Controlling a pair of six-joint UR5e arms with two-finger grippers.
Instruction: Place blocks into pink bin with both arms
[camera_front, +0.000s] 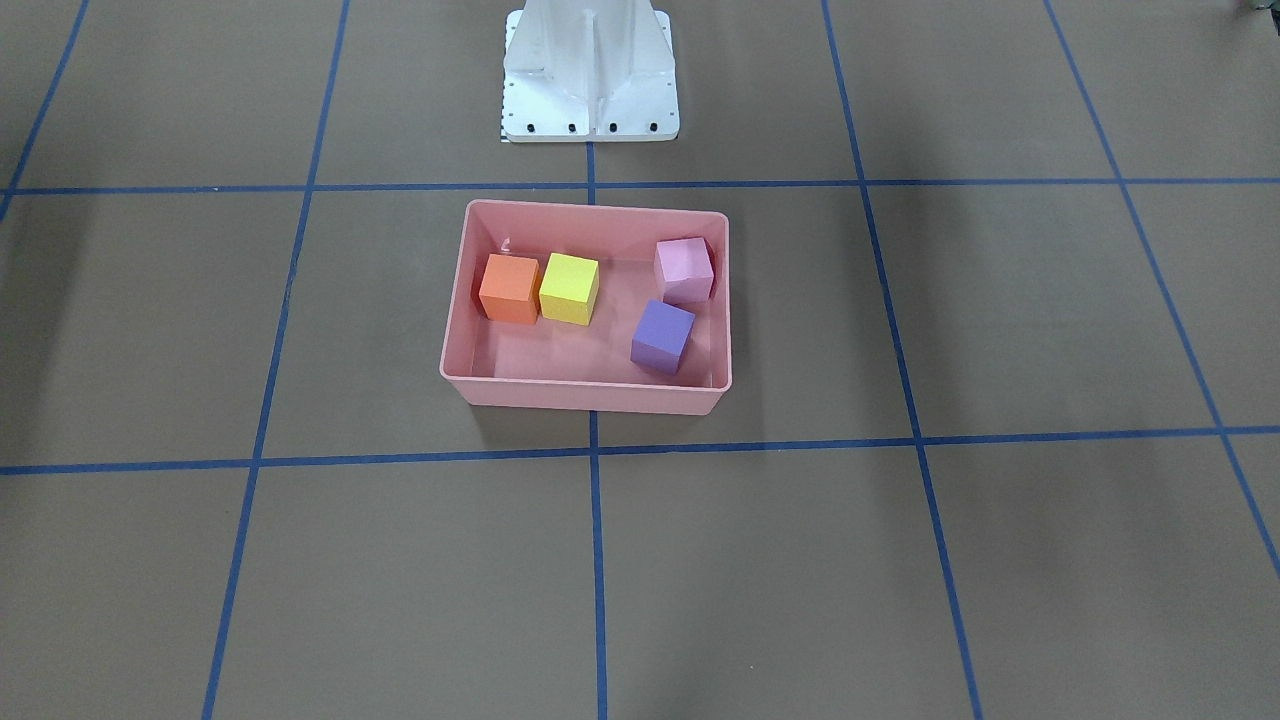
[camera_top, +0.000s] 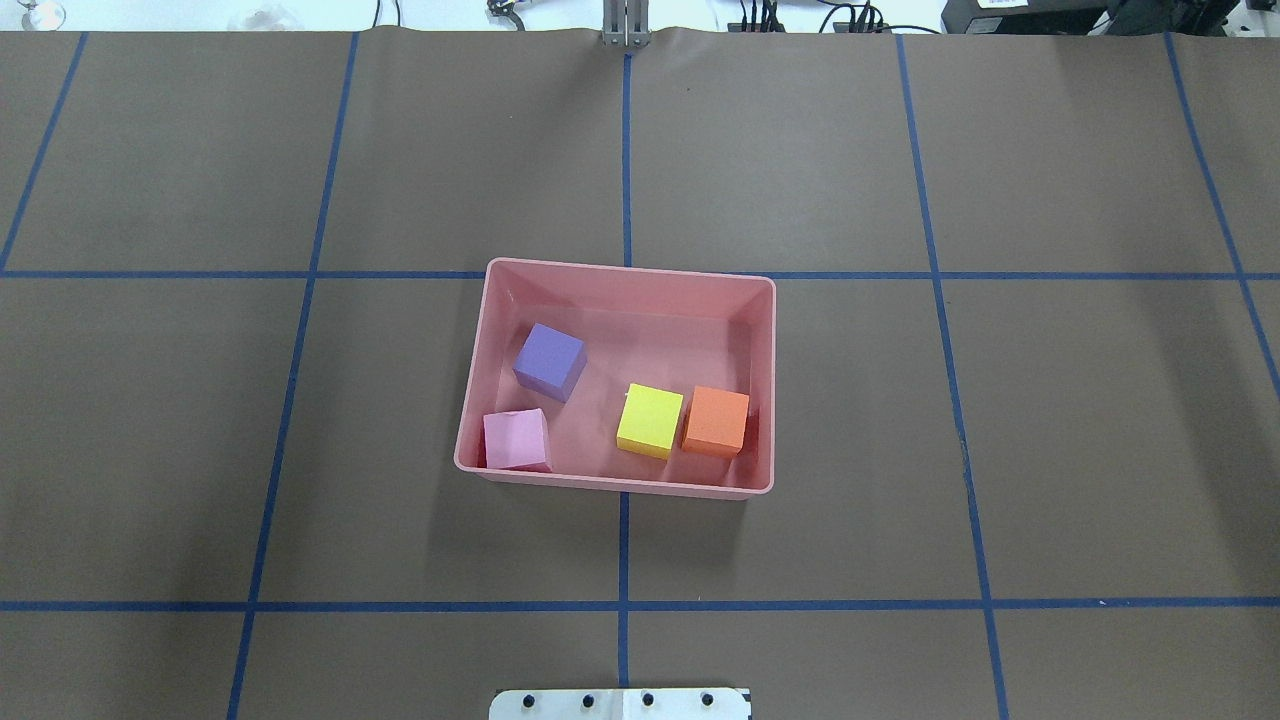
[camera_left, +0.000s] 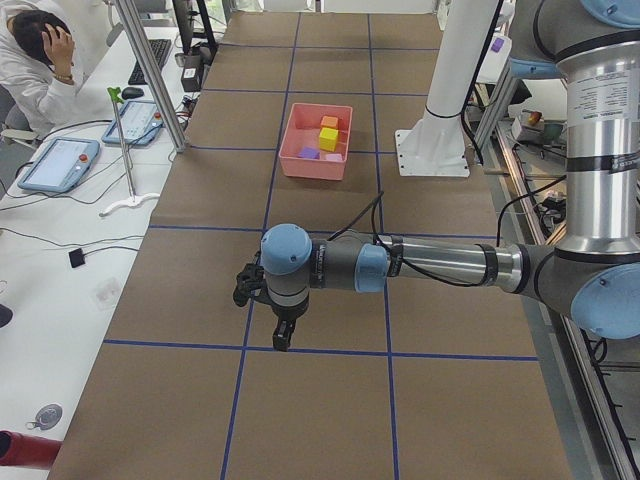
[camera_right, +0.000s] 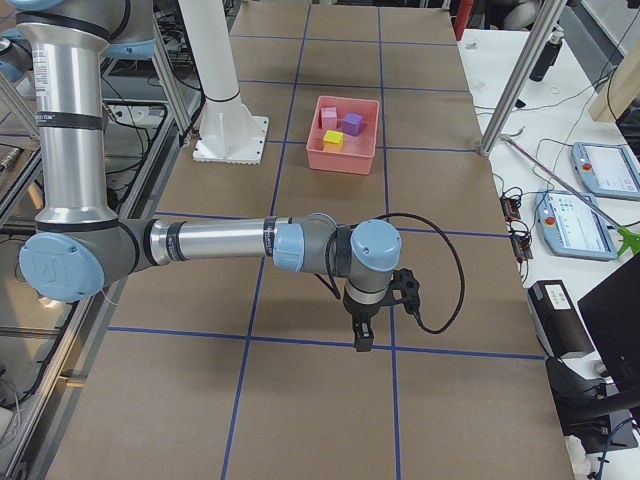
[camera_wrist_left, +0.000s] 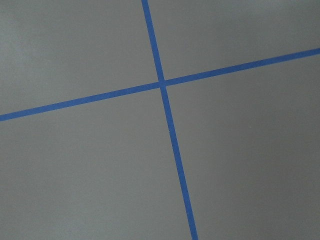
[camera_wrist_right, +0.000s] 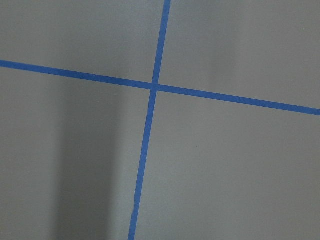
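The pink bin (camera_front: 590, 395) sits at the table's middle, also in the overhead view (camera_top: 620, 483). All four blocks lie inside it: orange (camera_front: 508, 288), yellow (camera_front: 569, 288), pale pink-lilac (camera_front: 684, 268) and dark purple (camera_front: 662, 335). Orange and yellow sit side by side. My left gripper (camera_left: 283, 338) hangs over the table far from the bin, toward the left end. My right gripper (camera_right: 362, 338) hangs far toward the right end. Both show only in the side views, so I cannot tell whether they are open or shut. Both wrist views show only brown table and blue tape.
The white pedestal base (camera_front: 590, 70) stands behind the bin. Blue tape lines (camera_top: 625, 150) grid the brown table. An operator (camera_left: 35, 50) sits beside the table with teach pendants (camera_left: 58, 165). Metal frame posts (camera_right: 520, 75) stand along the far edge.
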